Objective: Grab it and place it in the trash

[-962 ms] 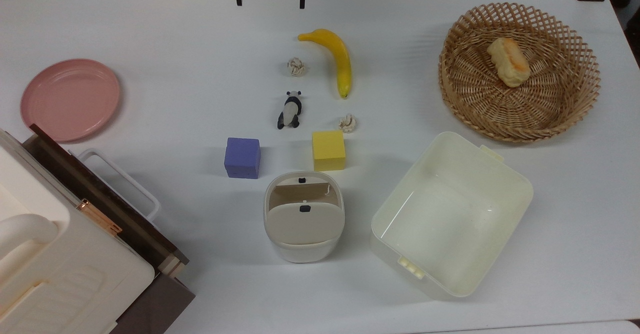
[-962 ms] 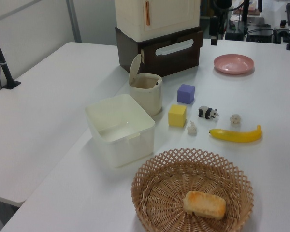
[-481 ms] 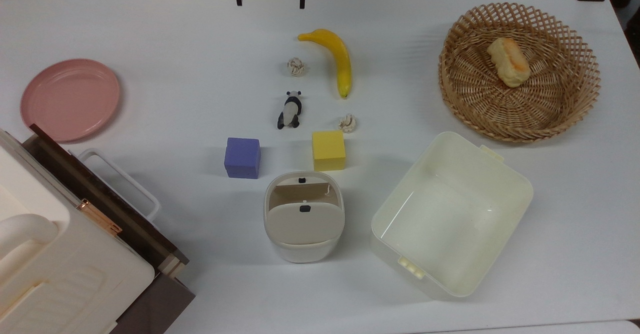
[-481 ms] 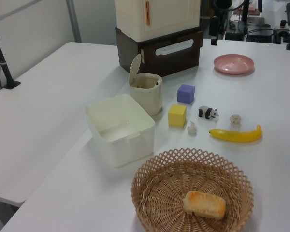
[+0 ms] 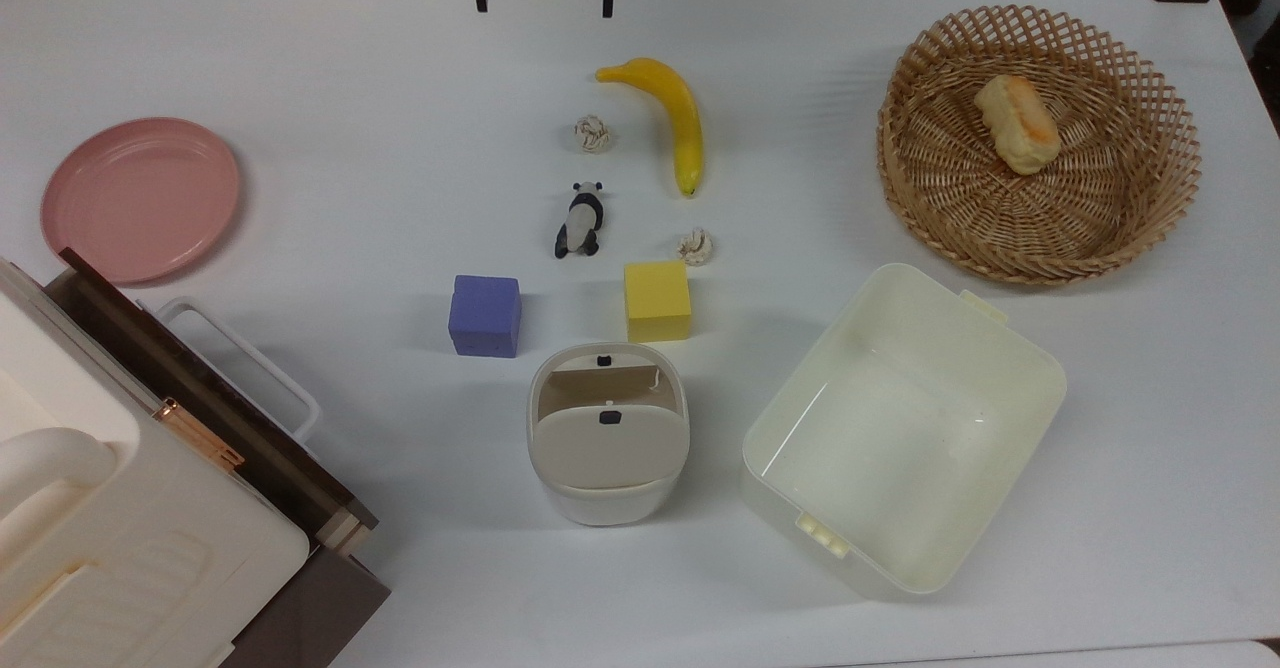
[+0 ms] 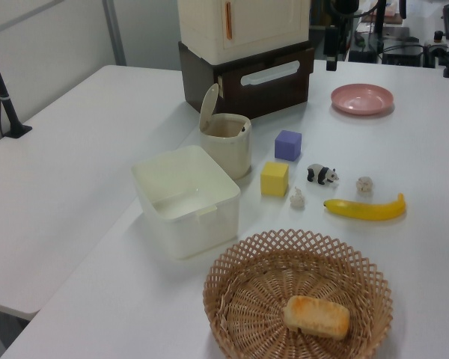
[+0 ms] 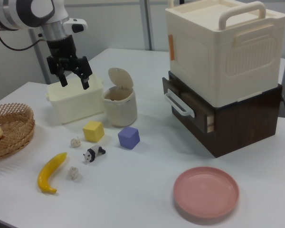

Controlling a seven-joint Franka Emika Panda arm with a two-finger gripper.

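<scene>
On the white desk (image 5: 300,68), the lumpy paper wad (image 5: 695,246) lies just beyond the yellow cube (image 5: 657,300), near the banana's (image 5: 672,113) tip. A rounder paper ball (image 5: 592,133) sits beside the banana's other end, with a panda figurine (image 5: 581,219) between the two wads. The swing-lid trash bin (image 5: 607,445) stands just past the yellow cube from the wad, its flap tipped open, next to a cream tub (image 5: 905,426). The claw (image 7: 71,76) hangs released, fingers spread, in the air well above the desk.

Open air above my paper wad (image 5: 695,246), yellow cube (image 5: 657,301) just near, banana (image 5: 672,116) tip just far.
</scene>
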